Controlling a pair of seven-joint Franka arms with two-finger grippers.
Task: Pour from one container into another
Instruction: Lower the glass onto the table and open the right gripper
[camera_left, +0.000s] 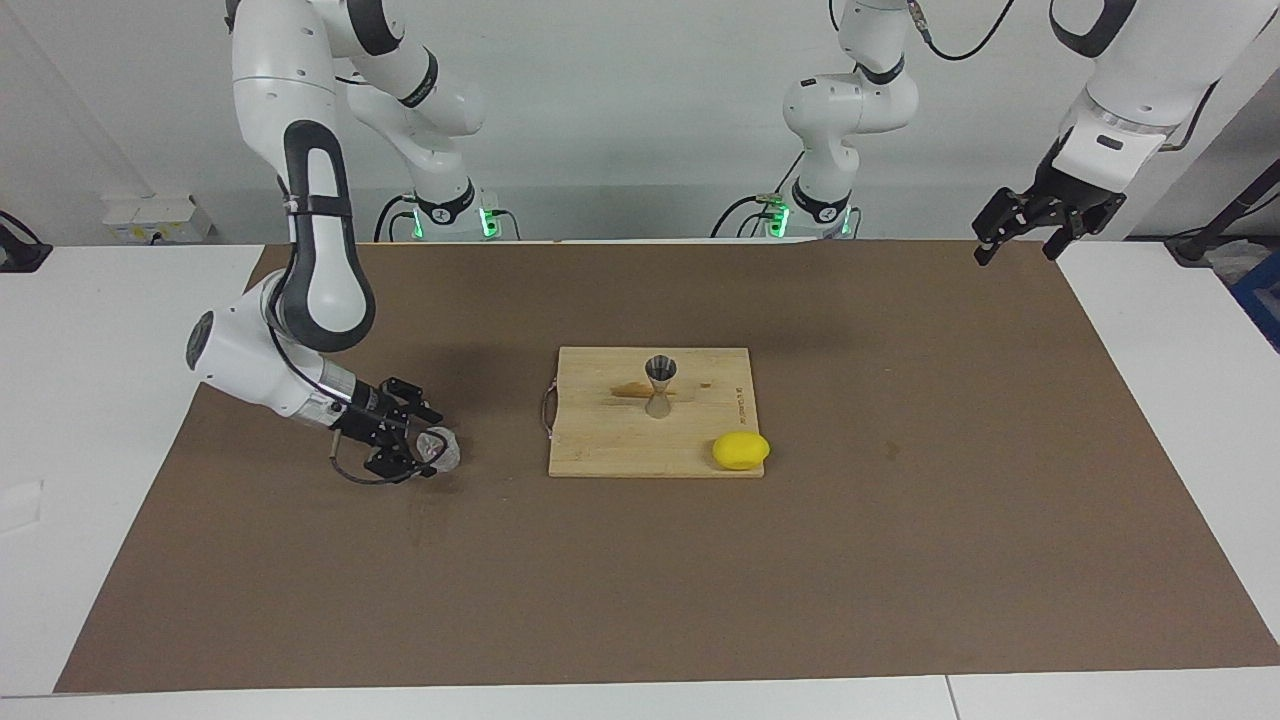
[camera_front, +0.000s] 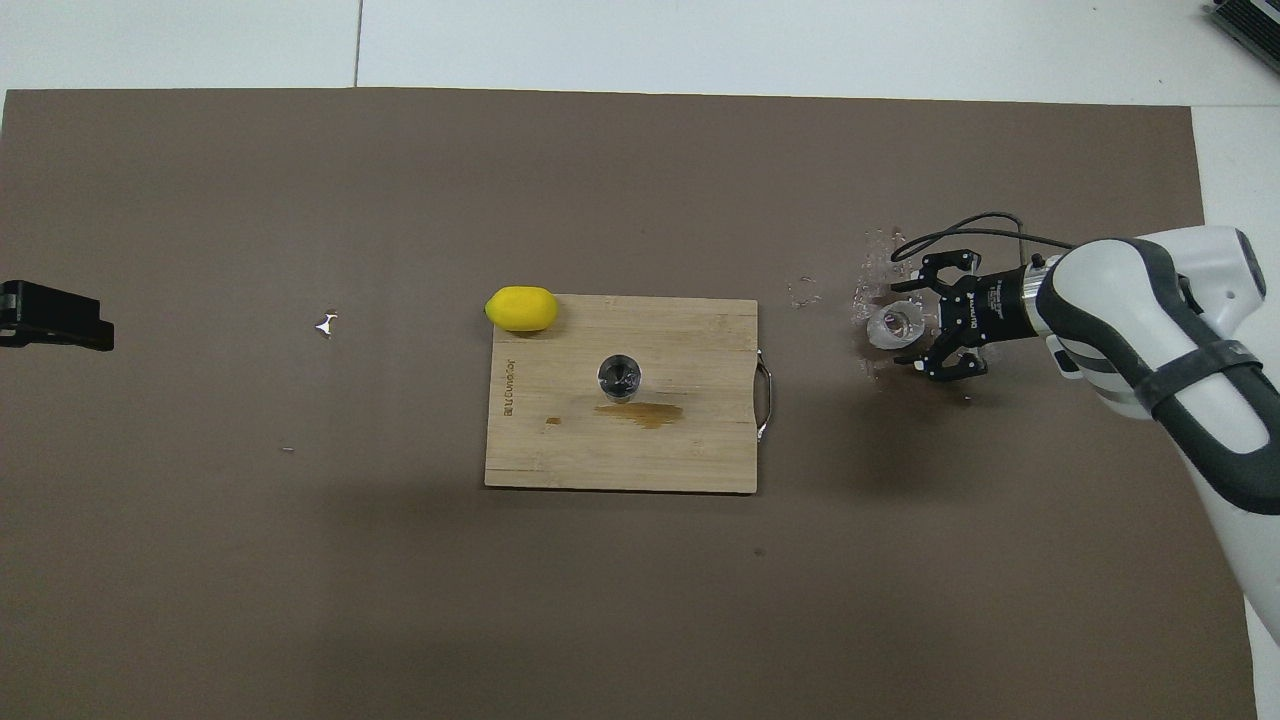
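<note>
The small clear glass cup (camera_left: 440, 448) (camera_front: 890, 325) sits on the brown mat toward the right arm's end of the table, beside the cutting board. My right gripper (camera_left: 424, 444) (camera_front: 912, 322) is low over the mat, open, with its fingers spread on either side of the cup. The silvery hourglass jigger (camera_left: 659, 384) (camera_front: 620, 377) stands upright on the wooden cutting board (camera_left: 610, 445) (camera_front: 560, 455). My left gripper (camera_left: 1022, 238) (camera_front: 52, 316) waits raised and open over the mat's edge at the left arm's end.
A yellow lemon-like thing (camera_left: 741, 450) (camera_front: 521, 308) rests at the board's corner farther from the robots. A brown spill (camera_front: 645, 413) marks the board beside the jigger. Droplets (camera_front: 872, 262) lie on the mat around the cup.
</note>
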